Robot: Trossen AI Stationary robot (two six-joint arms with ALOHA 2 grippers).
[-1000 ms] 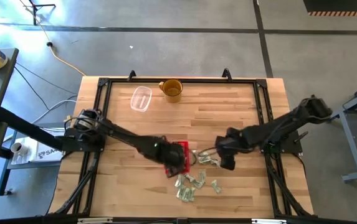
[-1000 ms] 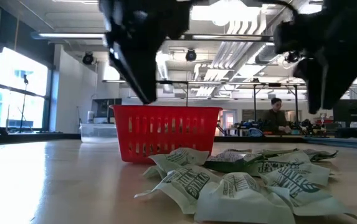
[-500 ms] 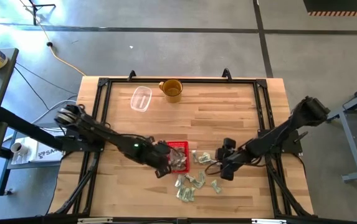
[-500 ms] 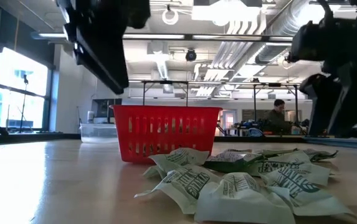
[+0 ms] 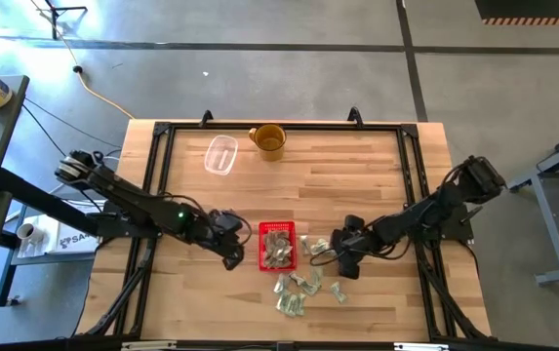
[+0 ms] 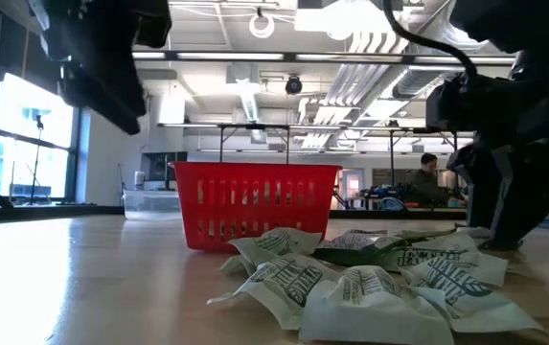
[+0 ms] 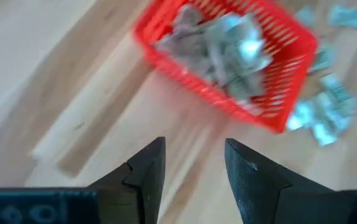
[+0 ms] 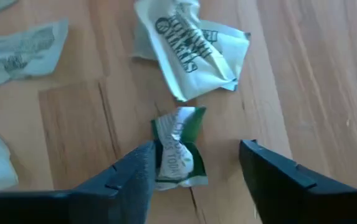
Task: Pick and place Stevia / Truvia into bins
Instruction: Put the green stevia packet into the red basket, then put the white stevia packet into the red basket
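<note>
The red basket [image 5: 277, 245] is seen just below the centre of the high view, with several sweetener packets lying inside it, and a loose heap of sweetener packets [image 5: 306, 286] is scattered on the wooden table [image 5: 377, 175] below and to the right of it. The left gripper [image 5: 230, 252] is placed just left of the basket; in the left wrist view its fingers [image 7: 146, 177] are held spread with nothing between them, and the basket's contents are shown blurred. The right gripper [image 5: 346, 261] is lowered at the right edge of the heap; only in the right wrist view are its fingers [image 8: 134, 171] shown parted around a crumpled green and white packet [image 8: 178, 149] lying on the wood, not yet pinched. In the low view the basket's slatted wall is seen behind the heap, and a person [image 6: 429, 178] is visible far back at the right. A clear container [image 5: 221, 154] and a yellow-brown mug [image 5: 268, 140] are found in the upper part of the high view
</note>
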